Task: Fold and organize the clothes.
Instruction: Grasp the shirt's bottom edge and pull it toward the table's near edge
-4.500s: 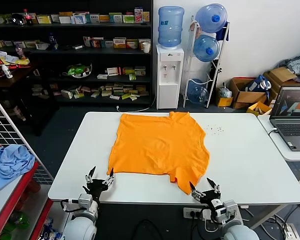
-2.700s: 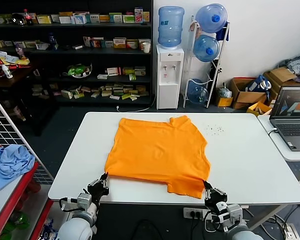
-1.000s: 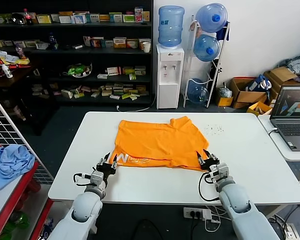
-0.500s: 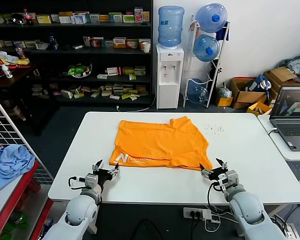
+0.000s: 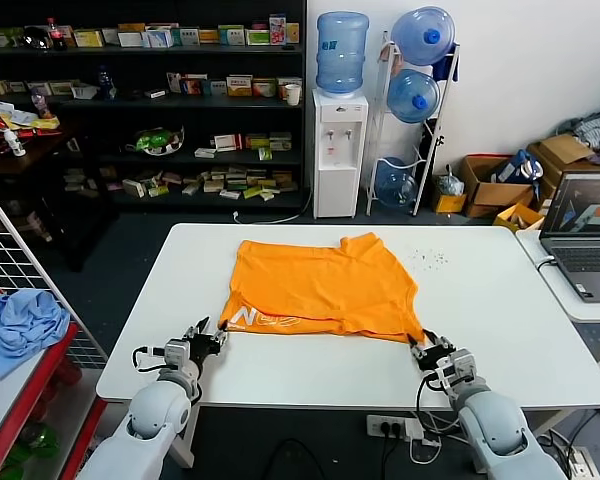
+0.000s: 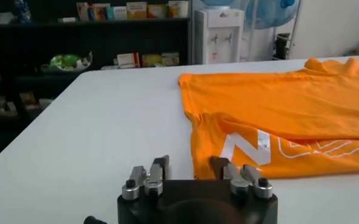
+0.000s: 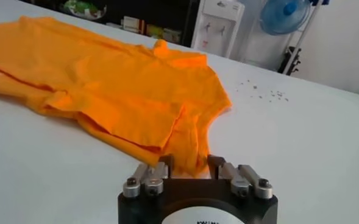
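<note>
1. The orange T-shirt (image 5: 320,288) lies mid-table on the white table (image 5: 500,330), toward the far edge. It is doubled over on itself, and white lettering shows on the lower layer at the near-left corner (image 6: 270,143).
2. The left gripper (image 5: 204,340) sits low over the table just beside that near-left corner. Fingers apart, nothing between them; in the left wrist view the shirt edge lies just beyond the fingertips (image 6: 162,163).
3. The right gripper (image 5: 429,352) is at the near-right corner, its fingers around the cloth. Fingers part open, closing; the right wrist view shows the rumpled corner of the shirt (image 7: 185,131) between the jaws.
4. Step, as I read it: first lengthwise fold is laid down and the right gripper is closing on the shirt's corner.
5. Right side looks untidy: the sleeve and hem layers bunch and don't line up.
6. Next move likely needs a fresh pinch on thin, floppy fabric. Come in low and grab all layers at once, or the fold peels open.
7. A sideways fold would need both arms lifting evenly so the cloth doesn't drag.
</note>
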